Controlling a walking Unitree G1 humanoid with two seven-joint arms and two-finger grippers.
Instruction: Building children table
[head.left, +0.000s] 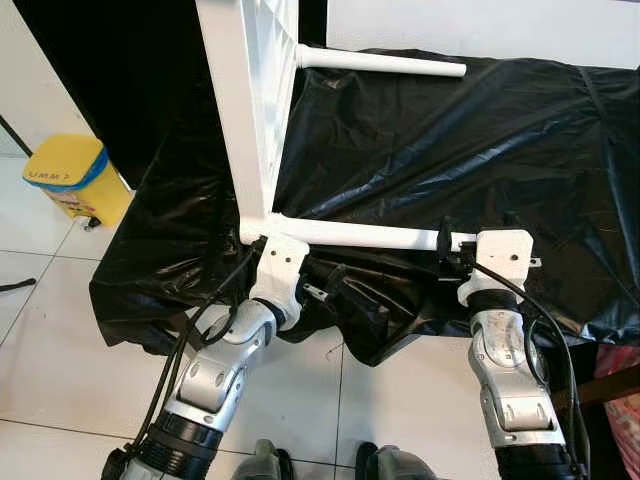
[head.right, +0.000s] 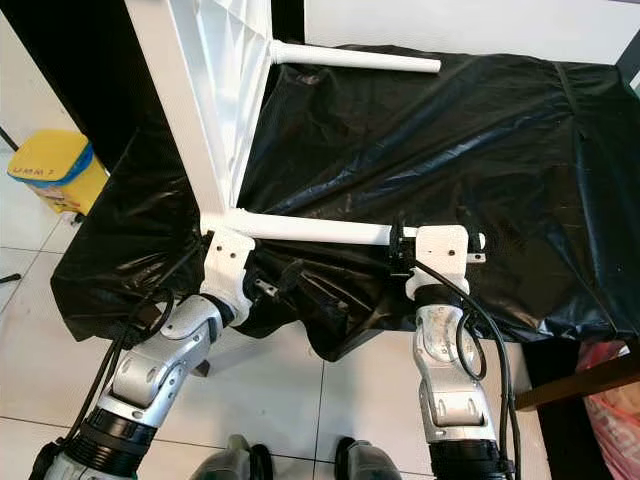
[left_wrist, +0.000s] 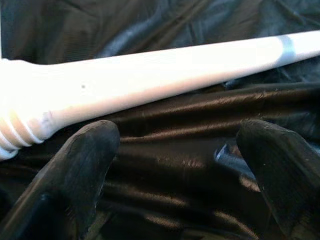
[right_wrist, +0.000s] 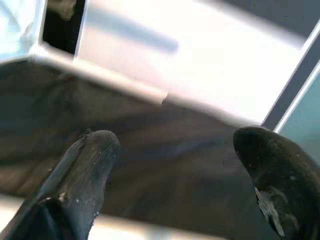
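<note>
Flanking near table leg (head.left: 360, 236): both end effectors, spread.

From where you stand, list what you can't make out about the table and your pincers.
- Tabletop: cut off by the top edge in both eye views.
- Right pincer: blurred wrist view; what lies beyond its open fingers is unclear.

Table leg (head.left: 360, 235): smooth white painted finish; sheet (head.left: 480, 140): glossy, crinkled black plastic; floor (head.left: 40, 330): shiny pale tile; bin (head.left: 75, 180): yellow plastic.
</note>
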